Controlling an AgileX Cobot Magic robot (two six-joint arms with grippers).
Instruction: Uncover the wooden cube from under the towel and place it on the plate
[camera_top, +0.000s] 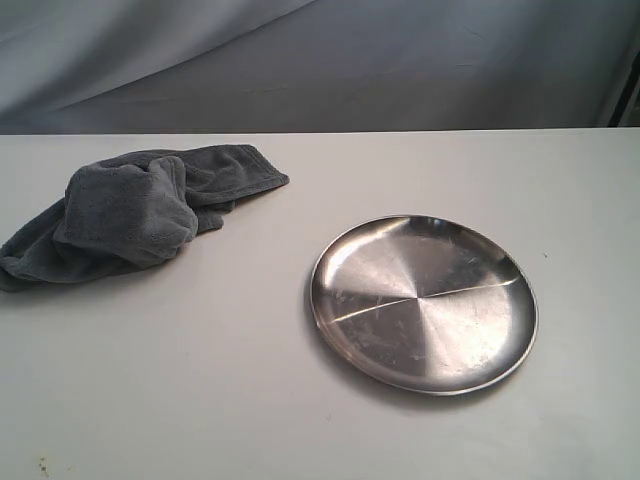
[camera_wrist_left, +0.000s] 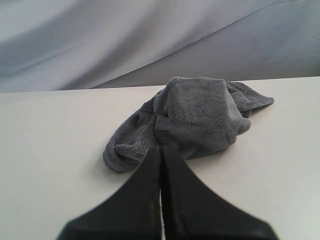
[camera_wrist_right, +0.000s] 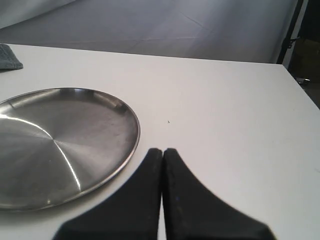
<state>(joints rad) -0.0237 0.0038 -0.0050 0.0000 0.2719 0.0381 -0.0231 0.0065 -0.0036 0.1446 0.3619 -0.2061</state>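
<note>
The left claw (camera_wrist_left: 160, 148), pressed together, faces the bunched dark grey plush towel (camera_wrist_left: 192, 112) just ahead; the right claw (camera_wrist_right: 163, 150), likewise pressed together, is beside the round shiny steel plate (camera_wrist_right: 60, 150).

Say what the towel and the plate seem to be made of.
Towel: soft plush fabric, likely microfibre or terry, matte dark grey; fuzzy pile and limp folds.
Plate: metal, probably stainless steel, shiny brushed finish; radial streaks and bright reflections.
</note>
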